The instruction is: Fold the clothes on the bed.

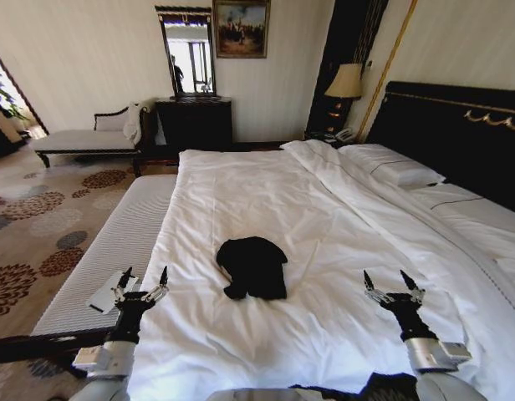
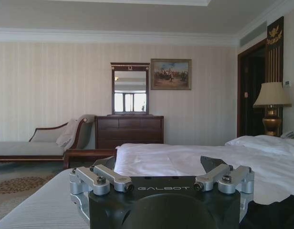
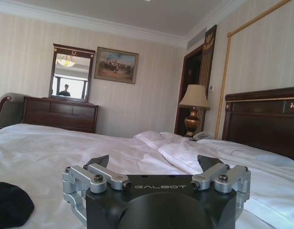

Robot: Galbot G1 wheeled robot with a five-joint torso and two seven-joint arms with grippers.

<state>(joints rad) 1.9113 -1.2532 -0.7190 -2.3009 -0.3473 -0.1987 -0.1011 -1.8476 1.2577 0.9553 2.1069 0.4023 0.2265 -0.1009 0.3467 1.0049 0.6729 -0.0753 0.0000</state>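
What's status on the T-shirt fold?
Left gripper open, low over the bed's left edge; right gripper open, over the duvet. Black T-shirt bunched mid-bed between them, untouched. Nothing in the way.

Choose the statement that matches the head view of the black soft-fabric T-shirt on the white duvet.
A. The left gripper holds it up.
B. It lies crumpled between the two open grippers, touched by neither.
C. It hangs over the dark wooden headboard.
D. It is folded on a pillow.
B: the black T-shirt lies bunched on the white duvet, with the left gripper and right gripper open and apart from it.
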